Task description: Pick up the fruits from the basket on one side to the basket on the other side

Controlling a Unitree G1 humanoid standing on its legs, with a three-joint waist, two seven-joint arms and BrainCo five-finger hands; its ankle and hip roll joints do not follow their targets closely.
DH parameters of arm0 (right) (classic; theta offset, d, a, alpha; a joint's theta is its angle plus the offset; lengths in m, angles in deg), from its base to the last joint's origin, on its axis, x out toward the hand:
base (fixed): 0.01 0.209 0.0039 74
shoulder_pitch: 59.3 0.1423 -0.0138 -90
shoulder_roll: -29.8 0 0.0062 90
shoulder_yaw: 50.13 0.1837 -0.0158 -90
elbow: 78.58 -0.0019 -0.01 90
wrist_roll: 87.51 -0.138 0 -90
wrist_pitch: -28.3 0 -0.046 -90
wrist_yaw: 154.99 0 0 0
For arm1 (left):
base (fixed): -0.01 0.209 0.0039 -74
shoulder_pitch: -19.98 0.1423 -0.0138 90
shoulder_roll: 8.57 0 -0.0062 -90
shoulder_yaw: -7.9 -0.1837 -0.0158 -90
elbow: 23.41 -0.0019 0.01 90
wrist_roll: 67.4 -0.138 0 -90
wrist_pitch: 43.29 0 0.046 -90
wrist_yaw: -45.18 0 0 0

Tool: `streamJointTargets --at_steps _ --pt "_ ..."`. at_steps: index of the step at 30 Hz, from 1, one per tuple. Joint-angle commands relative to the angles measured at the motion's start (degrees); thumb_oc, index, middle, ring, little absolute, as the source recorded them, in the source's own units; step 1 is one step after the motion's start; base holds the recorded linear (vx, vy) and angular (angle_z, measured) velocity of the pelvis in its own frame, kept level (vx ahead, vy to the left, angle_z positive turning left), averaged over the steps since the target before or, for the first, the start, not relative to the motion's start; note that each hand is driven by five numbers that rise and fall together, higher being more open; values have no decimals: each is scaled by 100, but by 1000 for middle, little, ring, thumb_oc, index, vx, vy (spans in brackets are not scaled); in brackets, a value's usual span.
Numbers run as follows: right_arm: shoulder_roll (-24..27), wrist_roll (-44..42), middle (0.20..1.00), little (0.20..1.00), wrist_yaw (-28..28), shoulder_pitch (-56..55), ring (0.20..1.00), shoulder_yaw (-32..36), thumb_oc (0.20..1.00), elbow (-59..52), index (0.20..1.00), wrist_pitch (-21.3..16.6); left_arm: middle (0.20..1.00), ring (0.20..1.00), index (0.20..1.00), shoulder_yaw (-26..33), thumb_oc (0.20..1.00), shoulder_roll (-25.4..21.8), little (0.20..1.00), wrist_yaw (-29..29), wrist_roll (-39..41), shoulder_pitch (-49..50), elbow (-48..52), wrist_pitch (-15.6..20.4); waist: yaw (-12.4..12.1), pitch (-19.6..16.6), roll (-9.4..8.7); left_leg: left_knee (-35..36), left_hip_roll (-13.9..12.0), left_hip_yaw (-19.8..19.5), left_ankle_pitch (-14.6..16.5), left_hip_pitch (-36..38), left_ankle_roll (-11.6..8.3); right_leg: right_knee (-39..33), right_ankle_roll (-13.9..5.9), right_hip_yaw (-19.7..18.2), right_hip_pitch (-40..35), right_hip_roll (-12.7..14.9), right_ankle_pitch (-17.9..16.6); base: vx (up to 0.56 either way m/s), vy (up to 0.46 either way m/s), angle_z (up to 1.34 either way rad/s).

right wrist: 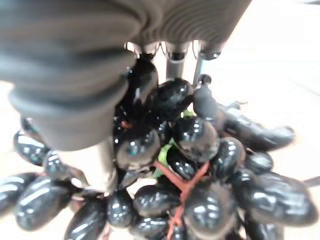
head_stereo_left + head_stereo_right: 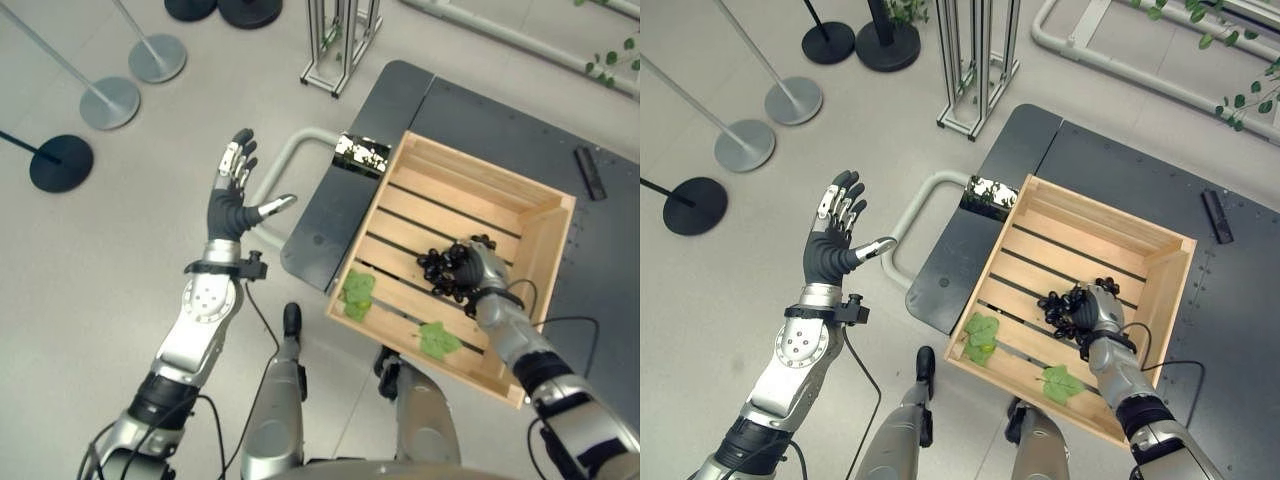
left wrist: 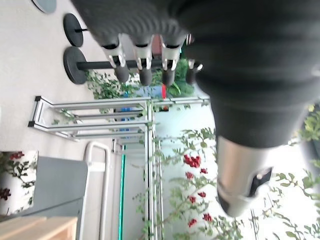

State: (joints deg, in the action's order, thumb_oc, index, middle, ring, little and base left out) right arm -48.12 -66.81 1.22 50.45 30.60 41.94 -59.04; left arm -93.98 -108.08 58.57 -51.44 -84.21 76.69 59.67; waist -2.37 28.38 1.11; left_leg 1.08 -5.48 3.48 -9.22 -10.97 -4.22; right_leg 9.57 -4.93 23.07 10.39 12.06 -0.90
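Right hand curled round bunch of glossy black grapes inside slatted wooden crate, near its middle. Two green leaves lay by crate's near wall. Left hand spread, raised over floor, well left of crate.

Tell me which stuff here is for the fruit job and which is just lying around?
For the job:
- bunch of black grapes
- wooden crate they sit in
- right hand, curled on the grapes
- left hand, open over the floor

Just lying around:
- two green leaves in the crate
- round-based floor stands
- metal frame
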Motion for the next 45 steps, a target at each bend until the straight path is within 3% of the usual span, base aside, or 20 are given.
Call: streamJointTargets --at_steps 1,2,7,10,17,22,34,38,45 --pt "27 -533 200 200 -273 -119 200 410 200 -1019 200 -645 1000 1000 1000 191 1000 -39 1000 -211 124 223 66 249 107 -969 -465 81 94 137 603 495 -27 -861 -536 92 -623 110 -231 192 5 -9" --pt "-13 -738 200 200 -251 -237 200 648 200 -1353 200 -770 1000 1000 1000 148 1000 43 1000 -265 84 353 -33 171 131 -1194 -491 177 66 182 615 648 -30 -1001 -549 102 -773 64 -243 147 10 -9" --pt "-45 -1290 200 200 107 -432 200 978 200 -2123 200 -1077 1000 1000 1000 204 1000 101 1000 -546 -158 866 -142 23 159 -1639 -501 325 0 358 672 1030 -23 -1257 -581 10 -1060 -40 -293 106 26 -8" --pt "-46 -1401 200 200 178 -485 200 1025 200 -2249 200 -1106 1000 1000 1000 251 1000 103 1000 -577 -173 970 -140 2 149 -1708 -509 337 -22 402 686 1090 -31 -1267 -577 -20 -1104 -57 -283 72 4 -20" --pt "-190 -2905 200 200 1025 -528 200 1104 200 -3081 200 -1511 1000 1000 1000 231 1000 35 1000 -868 -722 1149 -377 -89 226 -2055 -502 368 -92 531 768 1436 -58 -1292 -559 -113 -1386 -120 -171 73 12 -11" --pt "-247 -3863 200 200 1812 -326 200 723 200 -3429 200 -1508 1000 1000 1000 -51 1000 -220 1000 -1498 -644 933 -592 -155 310 -2198 -465 361 -112 663 824 1611 -70 -1271 -537 -227 -1472 -142 -123 34 19 -11" --pt "-76 -4831 200 200 2926 168 200 -124 200 -3888 200 -1009 1000 1000 1000 -1295 1000 -516 1000 -2735 1171 -584 -264 -734 464 -2345 -403 392 -123 692 788 1676 -97 -1287 -531 -187 -1559 -147 -142 6 -3 -6" --pt "-92 -5012 200 200 3071 268 200 -284 200 -4004 200 -944 1000 1000 1000 -1630 1000 -565 1000 -2904 1482 -961 -199 -871 509 -2330 -372 392 -110 686 782 1670 -95 -1279 -540 -180 -1554 -135 -153 0 0 0" --pt "-231 -5308 200 200 3154 616 200 -625 200 -4192 200 -936 1000 1000 1000 -2408 1000 -245 1000 -3077 2436 -1470 -397 -1241 619 -2288 -327 384 -87 663 786 1676 -67 -1259 -538 -213 -1545 -116 -144 0 0 0"
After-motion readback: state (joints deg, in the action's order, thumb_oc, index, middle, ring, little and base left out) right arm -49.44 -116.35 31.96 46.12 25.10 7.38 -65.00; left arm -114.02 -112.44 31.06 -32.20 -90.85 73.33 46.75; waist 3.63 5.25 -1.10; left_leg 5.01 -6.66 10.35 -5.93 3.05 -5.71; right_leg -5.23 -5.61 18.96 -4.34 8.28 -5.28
